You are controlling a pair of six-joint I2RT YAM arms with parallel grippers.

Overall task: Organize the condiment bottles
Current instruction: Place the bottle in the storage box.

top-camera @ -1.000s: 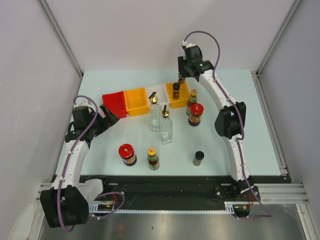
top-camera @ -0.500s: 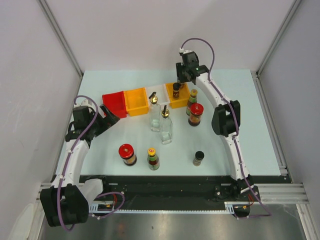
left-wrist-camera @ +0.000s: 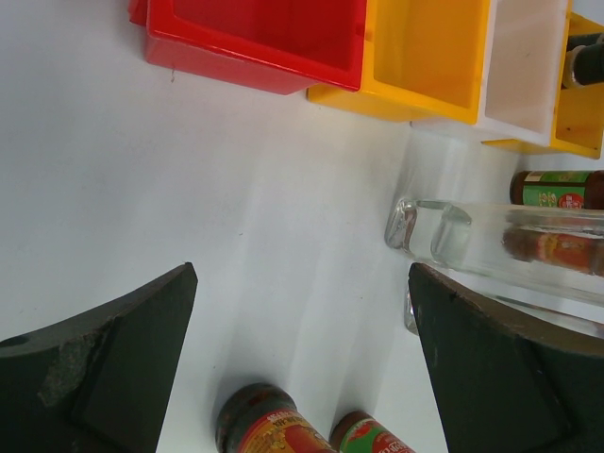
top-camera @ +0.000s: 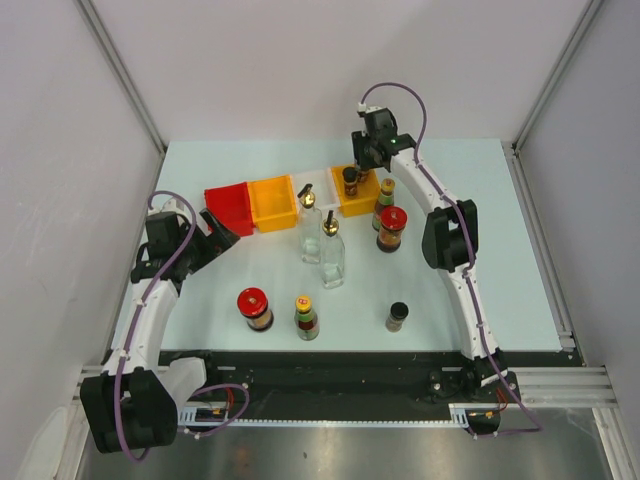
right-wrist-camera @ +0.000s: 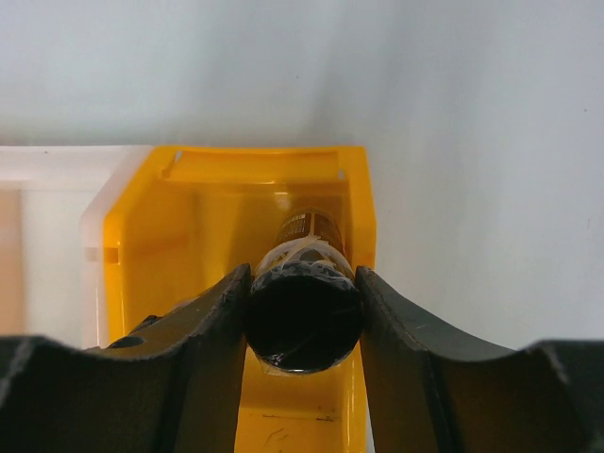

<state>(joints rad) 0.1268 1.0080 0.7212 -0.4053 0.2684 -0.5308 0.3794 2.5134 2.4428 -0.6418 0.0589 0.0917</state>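
1 black-capped shaker [right-wrist-camera: 304,319] stands upright, long axis vertical, cap up, inside the rightmost yellow bin [right-wrist-camera: 212,226], with the right gripper [right-wrist-camera: 304,294] clamped on its cap from both sides and the left gripper [left-wrist-camera: 300,283] spread wide, holding nothing, near the red bin [left-wrist-camera: 255,38].

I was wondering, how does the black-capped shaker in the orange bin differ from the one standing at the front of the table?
The far shaker stands inside the orange bin; the near shaker stands on the table. The right gripper clasps the far shaker's cap; nothing touches the near shaker. Both are upright and black-capped.
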